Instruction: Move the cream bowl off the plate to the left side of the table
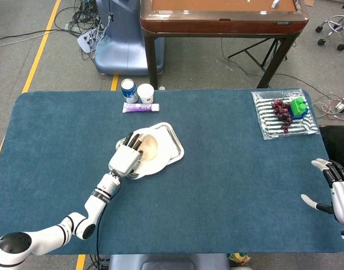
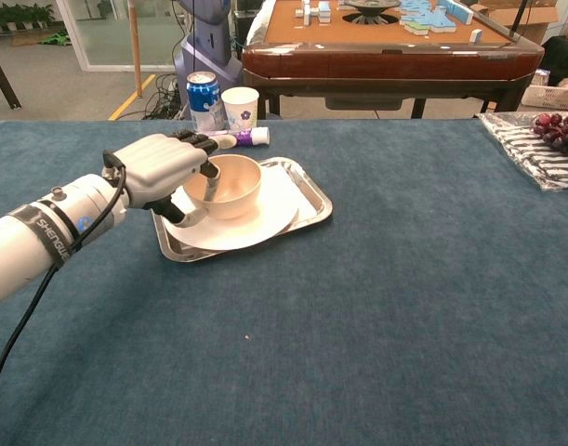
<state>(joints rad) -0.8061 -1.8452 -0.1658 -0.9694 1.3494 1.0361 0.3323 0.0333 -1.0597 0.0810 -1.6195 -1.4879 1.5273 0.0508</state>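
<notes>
Cream bowl (image 2: pixel 226 186) on white plate (image 2: pixel 265 221), plate on steel tray (image 2: pixel 313 197), a little left of the table's (image 1: pixel 228 185) middle, nearer the far edge than the near one. Left hand (image 2: pixel 163 170) at the bowl's left rim: fingers (image 2: pixel 207 169) hooked over the rim into the bowl, thumb (image 2: pixel 175 210) low outside the wall, so pinching the rim. Left forearm slanting back toward the near left corner, wrist slightly raised, cable looped alongside. Bowl seated on the plate, upright.

Right hand (image 1: pixel 336 192) at the near right edge, spread, holding nothing, well apart from the tray.

Wide bare blue cloth left of the tray out to the left edge, and along the near edge. Blue can (image 2: pixel 203 96), paper cup (image 2: pixel 240 107) and purple tube (image 2: pixel 242 137) close behind the tray at the far edge. Striped bag with grapes (image 1: pixel 282 111) and green block (image 1: pixel 298 106) at the far right corner.
</notes>
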